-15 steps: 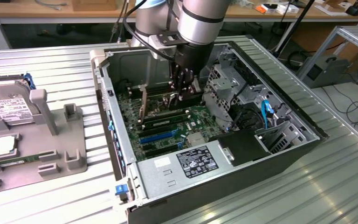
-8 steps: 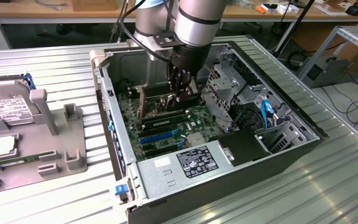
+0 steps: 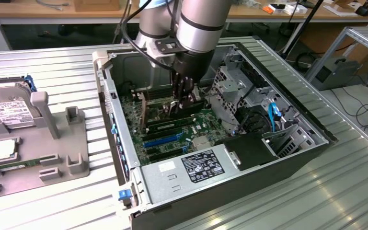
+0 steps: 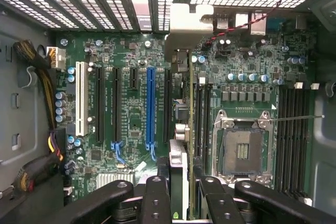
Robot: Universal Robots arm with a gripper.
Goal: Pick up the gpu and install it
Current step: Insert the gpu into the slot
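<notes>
While lowered inside the open case (image 3: 286, 120), the hand (image 4: 185, 182) grips the gpu (image 4: 181, 103) edge-on, long axis parallel to the motherboard slots (image 4: 150, 103).

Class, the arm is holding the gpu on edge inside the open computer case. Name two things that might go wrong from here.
1. The gpu, clamped in the gripper, stands over the motherboard; if it is off the slot's line, its edge may strike the board.
2. The red wire near its bracket end might snag.
</notes>
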